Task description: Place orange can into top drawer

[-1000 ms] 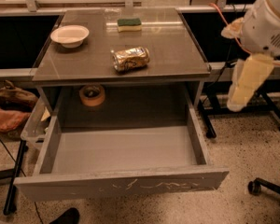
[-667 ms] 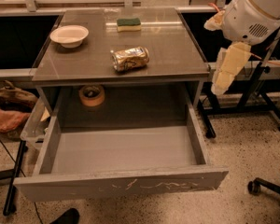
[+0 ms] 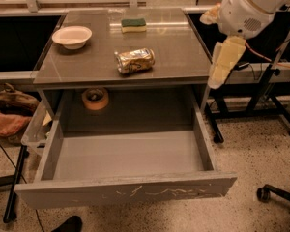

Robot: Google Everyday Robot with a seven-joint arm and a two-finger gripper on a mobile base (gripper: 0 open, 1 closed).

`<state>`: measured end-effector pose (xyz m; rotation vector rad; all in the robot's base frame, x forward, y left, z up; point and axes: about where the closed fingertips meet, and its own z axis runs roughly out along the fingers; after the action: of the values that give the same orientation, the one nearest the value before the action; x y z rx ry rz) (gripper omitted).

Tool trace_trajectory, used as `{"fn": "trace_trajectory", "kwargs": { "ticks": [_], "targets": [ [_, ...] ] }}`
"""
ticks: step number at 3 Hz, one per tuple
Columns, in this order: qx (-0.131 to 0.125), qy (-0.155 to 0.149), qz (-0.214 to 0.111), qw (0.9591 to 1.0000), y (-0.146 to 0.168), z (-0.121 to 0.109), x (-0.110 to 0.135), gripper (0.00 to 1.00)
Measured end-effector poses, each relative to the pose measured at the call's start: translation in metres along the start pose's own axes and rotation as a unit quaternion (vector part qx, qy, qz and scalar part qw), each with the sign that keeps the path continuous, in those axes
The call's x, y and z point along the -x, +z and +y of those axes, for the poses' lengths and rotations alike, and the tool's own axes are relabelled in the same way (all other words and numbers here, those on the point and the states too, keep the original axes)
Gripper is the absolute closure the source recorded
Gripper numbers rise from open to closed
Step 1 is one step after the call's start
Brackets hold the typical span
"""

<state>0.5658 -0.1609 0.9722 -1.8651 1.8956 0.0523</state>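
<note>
The can (image 3: 134, 61) lies on its side near the middle of the surface (image 3: 179, 57), dented, with nothing touching it. A white bowl (image 3: 72, 36) sits towards the back left and a green sponge (image 3: 134, 24) at the back edge. Below, the drawer (image 3: 125, 191) stands pulled wide open, its front panel scratched white. A tape roll (image 3: 95, 98) rests in the back left of the drawer. The pincer (image 3: 217, 79) hangs off the surface's right edge, pointing down, well apart from the can. It is open.
</note>
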Motion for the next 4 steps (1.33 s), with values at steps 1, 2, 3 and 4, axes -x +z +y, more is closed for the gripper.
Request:
{"fn": "trace_trajectory", "kwargs": {
  "ticks": [1,2,3,4],
  "targets": [
    [0.008,-0.033,-0.034,0.9988,0.024,-0.040,0.014,0.00],
    [0.014,-0.053,-0.074,0.9957,0.052,-0.073,0.024,0.00],
    [0.017,-0.071,-0.094,0.9929,0.086,-0.099,0.033,0.00],
    [0.017,-0.071,-0.094,0.9929,0.086,-0.099,0.033,0.00]
  ]
}}
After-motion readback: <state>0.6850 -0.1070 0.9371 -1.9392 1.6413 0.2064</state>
